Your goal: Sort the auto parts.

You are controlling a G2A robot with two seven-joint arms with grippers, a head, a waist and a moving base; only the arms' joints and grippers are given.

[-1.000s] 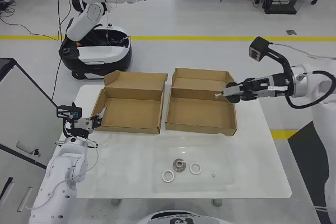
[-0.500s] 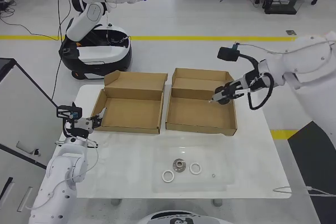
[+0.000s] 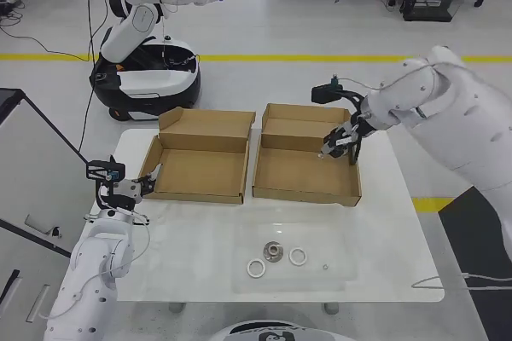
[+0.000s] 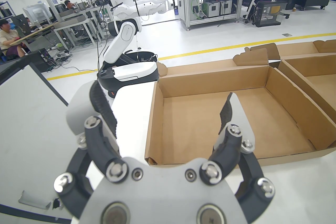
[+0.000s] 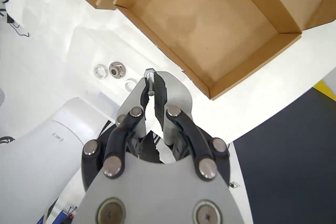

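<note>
Nearest the robot, the clear tray (image 3: 346,247) at the front of the table (image 3: 188,247) has what's left to sort: two white rings (image 3: 256,269) and a flanged hub (image 3: 273,251) between them, all loose and close together.

Off to the side, the left gripper (image 4: 162,96) is parked just beside the outer corner of the left box (image 3: 196,166). Its fingers are spread wide with nothing in them. My guess is it's just waiting out of the way while the other arm works.

Further back, the right gripper (image 5: 151,82) hangs over the right box (image 3: 305,175), toward its back right corner. The jaws are pinched tight on a small bolt (image 5: 148,76), gripped by the shank with the hex head poking out past the fingertips. That looks deliberate: with the tips aimed down at the cardboard floor, letting go should drop it straight in. Both boxes look bare inside from here.

Compared with a second ago, the right arm has swung in from the right edge of the table, where it was stretched out sideways, and the wrist has tipped so the gripper sits further over the box. The left arm and the tray parts haven't budged.
</note>
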